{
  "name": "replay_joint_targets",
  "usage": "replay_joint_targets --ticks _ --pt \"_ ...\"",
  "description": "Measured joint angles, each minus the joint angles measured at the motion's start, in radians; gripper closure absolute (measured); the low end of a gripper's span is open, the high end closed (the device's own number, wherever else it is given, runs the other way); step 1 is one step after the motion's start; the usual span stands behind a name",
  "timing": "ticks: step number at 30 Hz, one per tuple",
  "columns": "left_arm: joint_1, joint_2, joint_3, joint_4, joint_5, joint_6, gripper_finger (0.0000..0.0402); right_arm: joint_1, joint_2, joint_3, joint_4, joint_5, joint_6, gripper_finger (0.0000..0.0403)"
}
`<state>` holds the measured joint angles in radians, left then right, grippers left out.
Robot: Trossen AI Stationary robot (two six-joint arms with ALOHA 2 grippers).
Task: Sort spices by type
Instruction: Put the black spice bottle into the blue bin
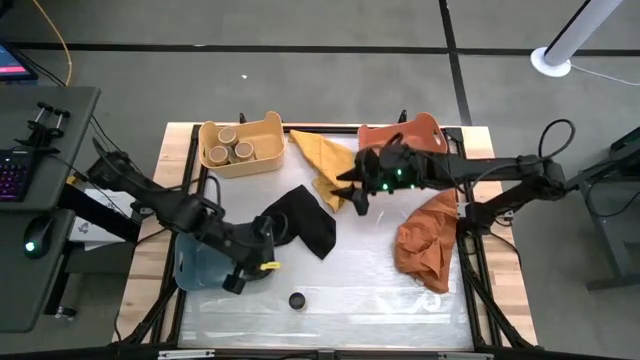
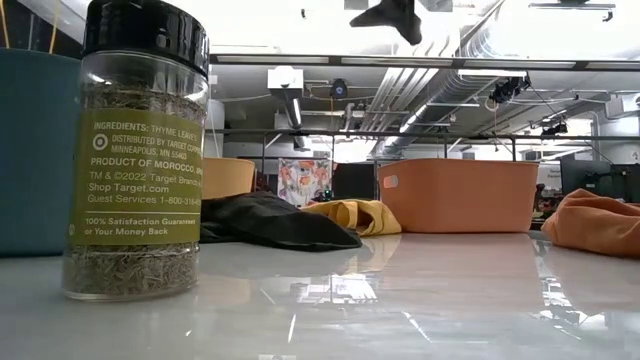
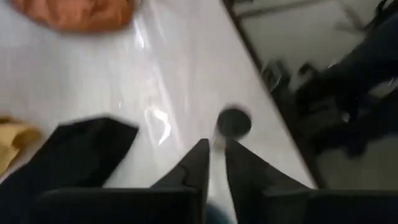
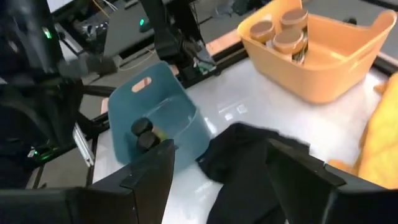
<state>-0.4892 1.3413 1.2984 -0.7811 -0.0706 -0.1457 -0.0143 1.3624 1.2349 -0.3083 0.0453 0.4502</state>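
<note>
One black-topped thyme jar (image 2: 135, 150) stands alone at the table's front edge. Near the blue bin (image 1: 200, 268), the left gripper (image 1: 240, 282) shows a narrow gap between its fingers. Over the yellow cloth (image 1: 325, 160), the right gripper (image 1: 352, 190) has its fingers spread, holding nothing.

The table (image 1: 340, 285) has a glossy white top with wooden edges. On it stand a yellow bin (image 1: 240, 145), an orange bin (image 1: 405, 132) and a blue bin (image 1: 200, 265). A yellow cloth (image 1: 325, 158), black cloth (image 1: 305, 222) and orange cloth (image 1: 428, 240) lie spread across it, and one black-topped jar (image 1: 296, 300) stands alone near the front edge.
</note>
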Motion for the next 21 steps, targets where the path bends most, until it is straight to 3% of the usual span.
replay_joint_targets --ticks 6,13,16,21 --pt "-0.006 0.016 0.000 0.106 0.066 -0.061 0.0264 0.105 -0.002 0.000 -0.090 0.098 0.047 0.0158" --pt "-0.022 0.117 0.041 0.216 0.103 -0.149 0.0136 0.164 -0.062 0.000 -0.237 0.112 0.042 0.0158" --pt "-0.040 0.211 0.120 0.221 0.091 -0.157 0.0112 0.181 -0.104 0.000 -0.303 0.143 0.018 0.0158" --pt "-0.080 0.389 0.249 0.144 0.021 -0.096 0.0107 0.196 -0.166 0.000 -0.383 0.195 -0.029 0.0158"
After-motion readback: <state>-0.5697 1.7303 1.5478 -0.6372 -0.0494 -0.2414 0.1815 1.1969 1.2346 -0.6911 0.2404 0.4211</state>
